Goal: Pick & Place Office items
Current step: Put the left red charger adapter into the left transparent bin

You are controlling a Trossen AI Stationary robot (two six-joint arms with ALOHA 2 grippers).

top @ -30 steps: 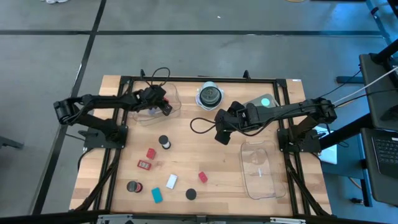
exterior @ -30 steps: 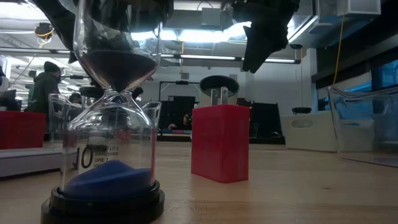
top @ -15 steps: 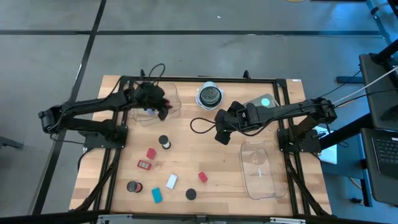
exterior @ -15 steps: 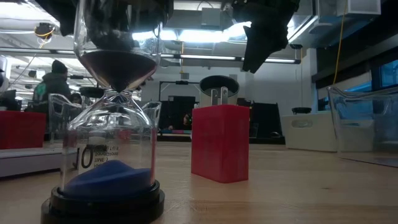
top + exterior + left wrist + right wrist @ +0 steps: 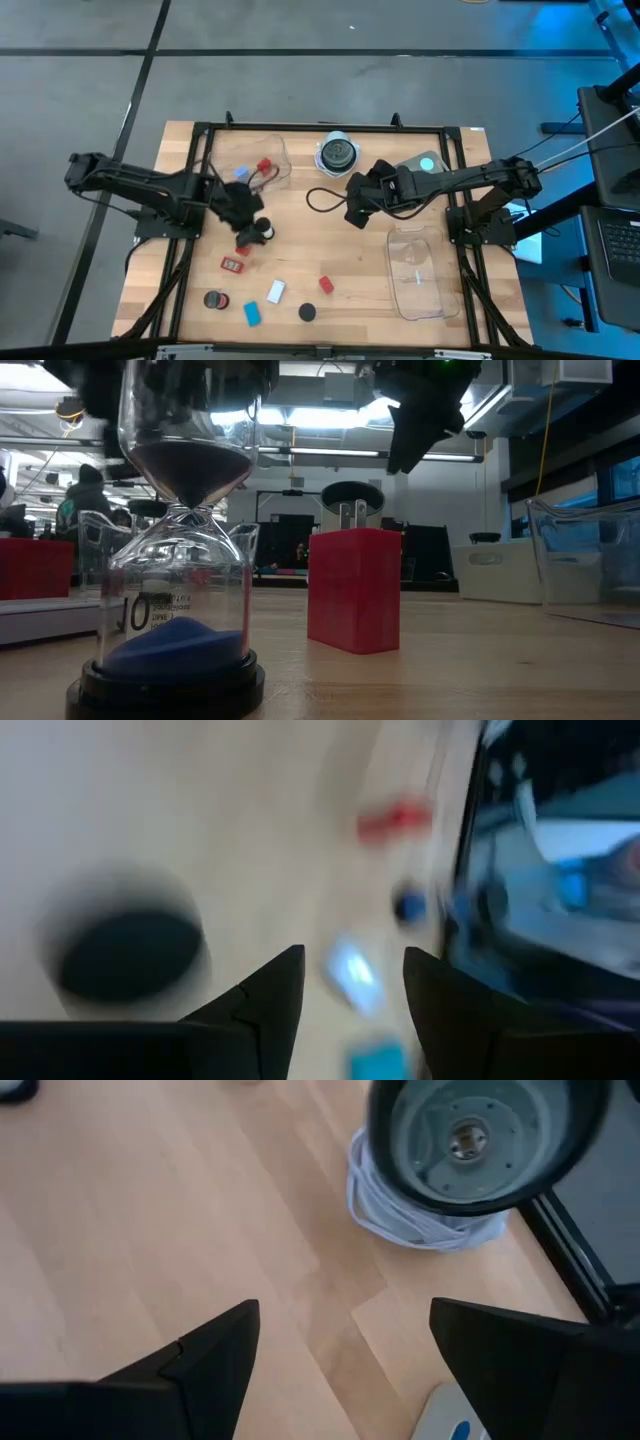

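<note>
The left gripper (image 5: 252,228) hangs partly open and empty over a red block, just above the red-framed tag (image 5: 232,264). Beyond the tag lie a white block (image 5: 276,291) and teal block (image 5: 252,313). The right gripper (image 5: 353,213), jaws wide and empty, waits near the round white-rimmed object (image 5: 338,154).

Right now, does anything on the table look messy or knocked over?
Nothing looks spilled or broken. The small pieces lie scattered loose on the table, like the white block and teal block. The clear tray on the right holds nothing.
</note>
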